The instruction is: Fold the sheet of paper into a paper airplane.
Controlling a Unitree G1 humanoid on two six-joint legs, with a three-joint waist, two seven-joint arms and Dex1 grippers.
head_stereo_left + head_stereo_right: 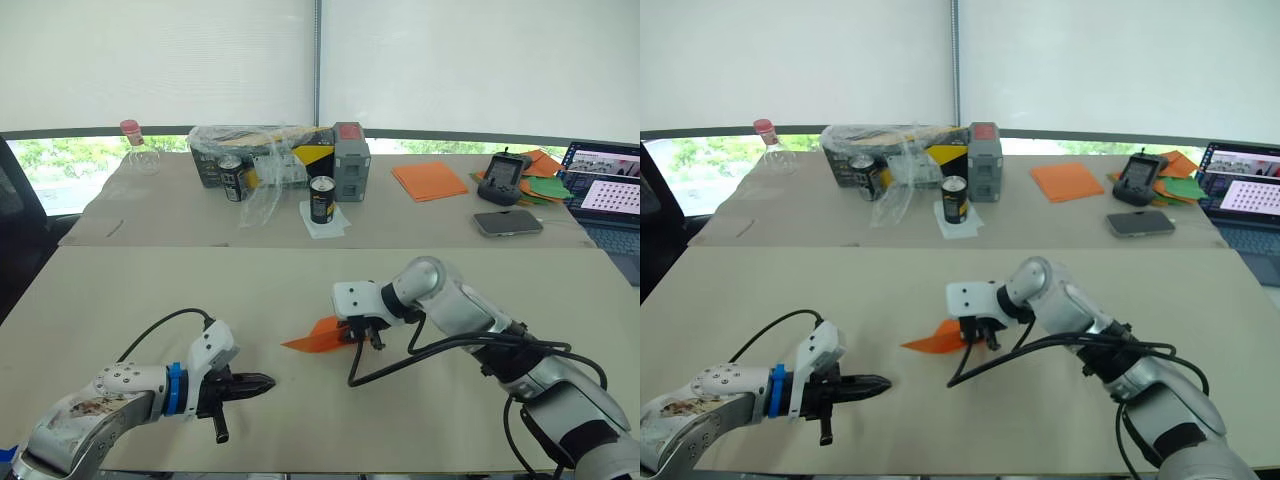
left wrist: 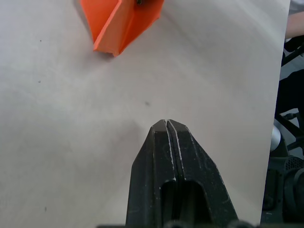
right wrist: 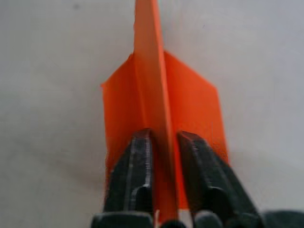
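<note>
Pinching the paper airplane (image 1: 318, 336), right fingers (image 3: 135, 175) clamped, left fingers (image 2: 164, 156) together nearby, cans (image 1: 322, 199) behind.

We see two beige tables set end to end. On the near table (image 1: 150, 290), the paper airplane (image 1: 318, 336) lies around its middle, nose toward the left edge. The far table (image 1: 420, 225) carries a plastic-wrapped box (image 1: 255, 152) and a grey box (image 1: 351, 160) by its far edge, two cans (image 1: 321, 199), a clear bottle (image 1: 138, 150) at the far left corner, a stack of orange paper (image 1: 429, 180), a controller (image 1: 503, 178), a phone (image 1: 508, 223) and a laptop (image 1: 605, 195) at the right edge.
</note>
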